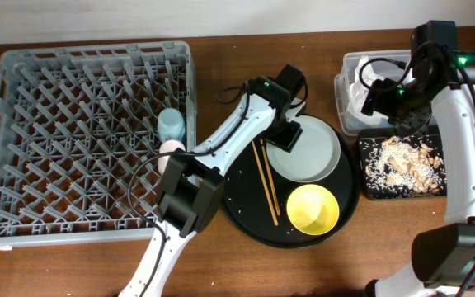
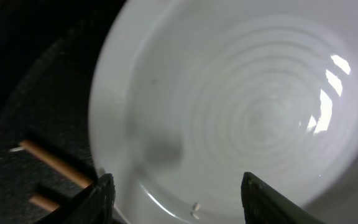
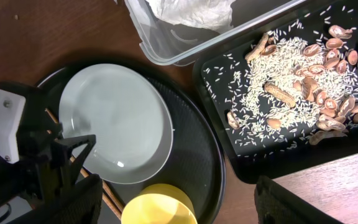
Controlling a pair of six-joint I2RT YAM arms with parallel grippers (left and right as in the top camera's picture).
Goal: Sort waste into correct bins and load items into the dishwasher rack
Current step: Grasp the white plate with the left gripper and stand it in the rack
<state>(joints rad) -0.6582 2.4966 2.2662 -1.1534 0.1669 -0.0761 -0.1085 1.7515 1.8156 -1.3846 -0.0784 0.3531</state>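
The grey-white plate (image 1: 312, 153) lies on the round black tray (image 1: 246, 214) with the yellow bowl (image 1: 312, 209) and chopsticks (image 1: 265, 177). My left gripper (image 1: 285, 136) is open and empty just above the plate's left rim; its wrist view shows the plate (image 2: 247, 106), a couple of rice grains (image 2: 196, 211) and the chopsticks (image 2: 55, 165) beside the left finger. My right gripper (image 1: 376, 101) hangs open and empty (image 3: 179, 211) above the bins. The napkin (image 3: 191, 9) lies in the clear tub (image 1: 346, 82). Food scraps (image 3: 291, 87) fill the black rectangular tray (image 1: 368, 191). No wrapper shows.
The grey dishwasher rack (image 1: 81, 132) fills the left side, with the blue cup (image 1: 171, 125) and pink cup (image 1: 170, 153) at its right edge. The left arm crosses the round tray's left part. Bare wood lies between the rack and the tray.
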